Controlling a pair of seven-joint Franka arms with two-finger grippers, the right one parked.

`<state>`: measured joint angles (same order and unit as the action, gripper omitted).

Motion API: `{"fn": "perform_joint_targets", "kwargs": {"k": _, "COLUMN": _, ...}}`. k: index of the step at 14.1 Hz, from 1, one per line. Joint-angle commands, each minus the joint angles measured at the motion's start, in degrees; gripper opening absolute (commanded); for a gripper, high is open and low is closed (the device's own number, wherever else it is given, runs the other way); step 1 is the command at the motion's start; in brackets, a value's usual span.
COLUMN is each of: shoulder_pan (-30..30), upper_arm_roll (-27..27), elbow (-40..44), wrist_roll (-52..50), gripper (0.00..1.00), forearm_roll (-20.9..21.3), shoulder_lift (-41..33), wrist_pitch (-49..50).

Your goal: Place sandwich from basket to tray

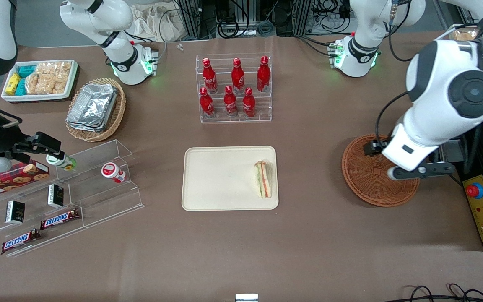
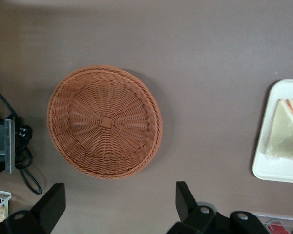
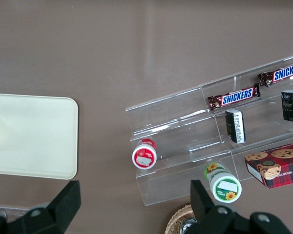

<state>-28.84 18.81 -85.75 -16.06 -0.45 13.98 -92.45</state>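
We see even overhead light, soft shadows under the basket [image 2: 104,122] (wrist views perhaps slightly soft), gripper [image 2: 118,204] above it.

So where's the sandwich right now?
The sandwich lies on the tray, at its edge nearest the empty basket. The open gripper hangs above that basket.

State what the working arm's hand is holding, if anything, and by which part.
Nothing: the hand is open above the empty basket; the sandwich lies on the tray.

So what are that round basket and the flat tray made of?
The basket looks like woven wicker, reddish-brown, with strands visibly radiating from its centre. The tray seems plastic: smooth, matte, cream. The open gripper hangs above the basket.
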Motion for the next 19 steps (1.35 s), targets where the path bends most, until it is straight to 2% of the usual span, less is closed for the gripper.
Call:
{"fn": "perform_joint_targets", "kwargs": {"k": 1, "shoulder_pan": -0.3, "upper_arm_roll": 4.3, "elbow": -0.2, "wrist_roll": 0.2, "gripper": 1.0, "forearm_roll": -3.7, "shoulder_lift": -0.4, "wrist_pitch": 0.8}}
{"fn": "perform_joint_targets", "kwargs": {"k": 5, "shoulder_pan": 0.1, "upper_arm_roll": 4.3, "elbow": -0.2, "wrist_roll": 0.2, "gripper": 1.0, "forearm_roll": -3.8, "shoulder_lift": -0.4, "wrist_pitch": 0.8}}
{"fn": "perform_joint_targets", "kwargs": {"k": 6, "shoulder_pan": 5.1, "upper_arm_roll": 2.3, "elbow": -0.2, "wrist_roll": 0.2, "gripper": 1.0, "forearm_roll": -4.0, "shoulder_lift": -0.3, "wrist_pitch": 0.7}}
{"fn": "perform_joint_targets", "kwargs": {"k": 7, "shoulder_pan": 9.5, "upper_arm_roll": -4.5, "elbow": -0.1, "wrist_roll": 0.2, "gripper": 1.0, "forearm_roll": -3.9, "shoulder_lift": -0.7, "wrist_pitch": 0.7}}
{"fn": "perform_joint_targets", "kwargs": {"k": 8, "shoulder_pan": 13.3, "upper_arm_roll": -8.4, "elbow": -0.1, "wrist_roll": 0.3, "gripper": 1.0, "forearm_roll": -3.4, "shoulder_lift": -0.8, "wrist_pitch": 0.5}}
{"fn": "perform_joint_targets", "kwargs": {"k": 12, "shoulder_pan": 24.4, "upper_arm_roll": -18.7, "elbow": 0.8, "wrist_roll": 5.4, "gripper": 1.0, "forearm_roll": -3.2, "shoulder_lift": -2.4, "wrist_pitch": 0.5}}
{"fn": "perform_joint_targets", "kwargs": {"k": 14, "shoulder_pan": 25.6, "upper_arm_roll": -19.3, "elbow": 0.6, "wrist_roll": 9.0, "gripper": 1.0, "forearm_roll": -1.1, "shoulder_lift": -3.5, "wrist_pitch": 0.4}}
{"fn": "perform_joint_targets", "kwargs": {"k": 19, "shoulder_pan": 25.5, "upper_arm_roll": -19.1, "elbow": 0.8, "wrist_roll": 12.5, "gripper": 1.0, "forearm_roll": -0.8, "shoulder_lift": -3.9, "wrist_pitch": 0.1}}
